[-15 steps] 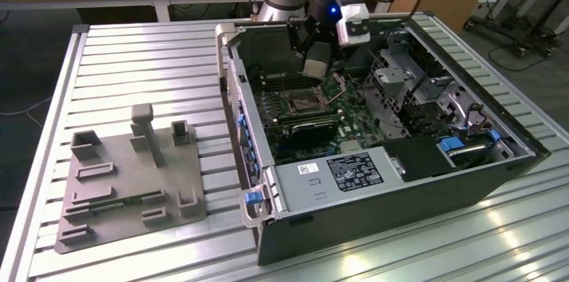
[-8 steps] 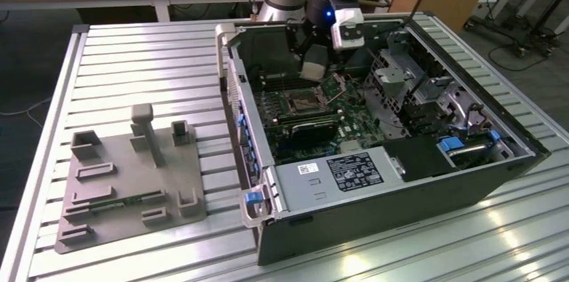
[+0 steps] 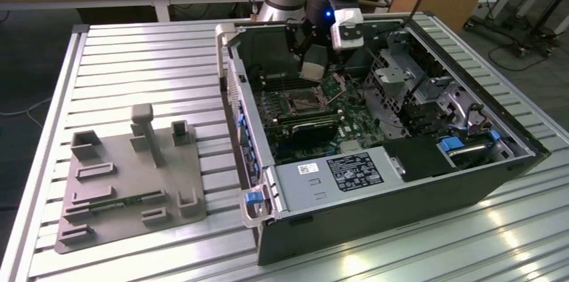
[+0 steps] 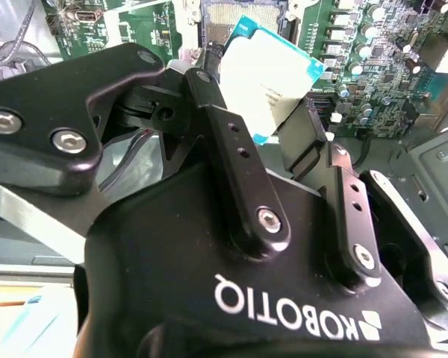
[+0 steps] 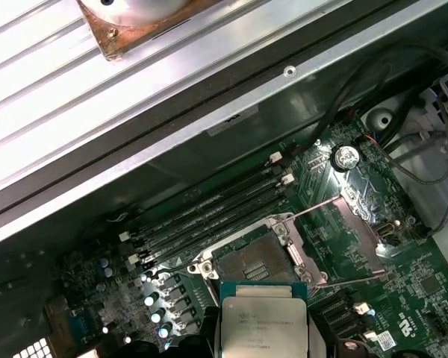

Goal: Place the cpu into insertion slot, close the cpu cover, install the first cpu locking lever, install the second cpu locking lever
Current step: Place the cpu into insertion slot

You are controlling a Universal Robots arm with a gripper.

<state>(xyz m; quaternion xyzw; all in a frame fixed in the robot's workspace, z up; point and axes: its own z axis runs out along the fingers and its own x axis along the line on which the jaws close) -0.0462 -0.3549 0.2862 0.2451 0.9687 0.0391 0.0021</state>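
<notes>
My gripper [image 3: 313, 63] hangs inside the open computer case [image 3: 382, 215], shut on the cpu [image 3: 313, 70]. In the second wrist view the black fingers [image 4: 209, 97] clamp the cpu [image 4: 265, 74] by its edges, tilted, its pale metal top showing. The insertion slot [image 3: 298, 101] lies on the green board just below and in front of the chip. In the first wrist view the cpu [image 5: 263, 322] hovers close beside the bare, dark insertion slot [image 5: 252, 257]. The cpu cover [image 5: 358, 224] is swung open to one side, with two thin levers raised.
Long black memory slots [image 5: 209, 212] run along the socket. A grey box with a white label [image 3: 351, 172] fills the case's near end, and a metal drive cage [image 3: 400, 75] stands on the exterior view's right. A grey fixture plate [image 3: 124, 182] sits on the slatted table.
</notes>
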